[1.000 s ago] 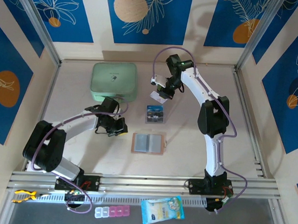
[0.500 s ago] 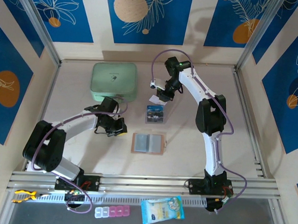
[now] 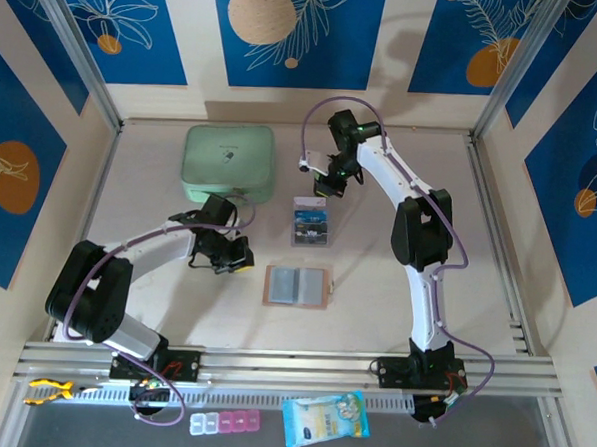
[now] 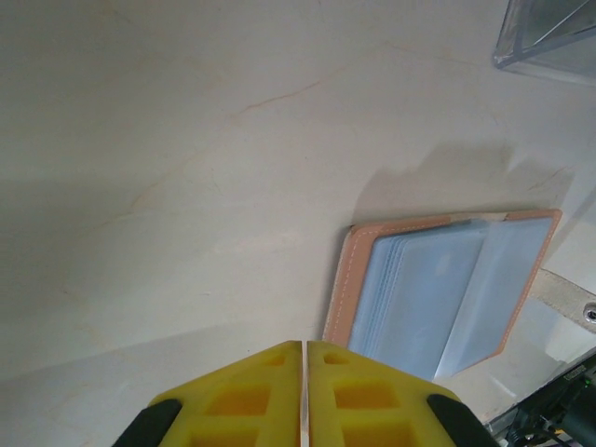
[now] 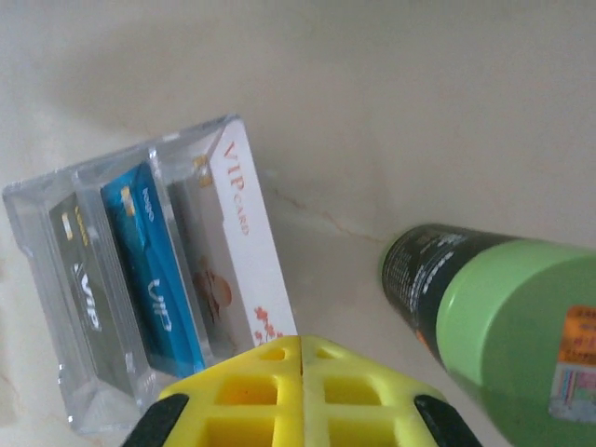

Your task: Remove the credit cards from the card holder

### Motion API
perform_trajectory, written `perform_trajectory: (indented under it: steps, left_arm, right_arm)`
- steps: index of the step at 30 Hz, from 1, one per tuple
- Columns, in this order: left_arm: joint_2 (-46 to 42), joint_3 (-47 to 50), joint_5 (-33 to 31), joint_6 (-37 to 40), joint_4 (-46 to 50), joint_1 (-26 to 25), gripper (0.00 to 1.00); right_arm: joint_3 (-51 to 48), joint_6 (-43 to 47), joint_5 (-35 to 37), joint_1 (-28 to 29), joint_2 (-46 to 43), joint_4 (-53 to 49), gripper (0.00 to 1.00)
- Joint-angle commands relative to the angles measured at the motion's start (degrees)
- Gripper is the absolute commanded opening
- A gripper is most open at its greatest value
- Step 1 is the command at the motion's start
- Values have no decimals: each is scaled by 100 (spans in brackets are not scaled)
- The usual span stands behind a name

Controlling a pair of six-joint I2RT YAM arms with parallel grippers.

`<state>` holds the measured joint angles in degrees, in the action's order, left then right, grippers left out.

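Since a second ago the white card has left the right gripper and stands in the box just ahead of its closed, empty jaws. Closed too, the left gripper has the open holder ahead-right. Risk: leaning card tips out if nudged.

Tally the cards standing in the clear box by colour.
black card: 1
blue card: 1
white card: 1
Total: 3, all upright in the clear plastic box. A pale pictured face beside the white card may be its reflection or a fourth card; I cannot tell which.
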<state>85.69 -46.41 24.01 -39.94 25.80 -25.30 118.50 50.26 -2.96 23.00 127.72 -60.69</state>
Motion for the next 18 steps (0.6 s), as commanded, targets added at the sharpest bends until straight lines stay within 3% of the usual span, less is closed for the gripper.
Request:
perform_trajectory:
  steps: [1,18]
  left_arm:
    - [-35,80,141,52,7,78,9]
    - [-48,202,157,38,-56,87,9]
  right_arm:
    - [-154,-145,-111,160,-155,370,0]
    - [-202,-271,276,407,341,876,0]
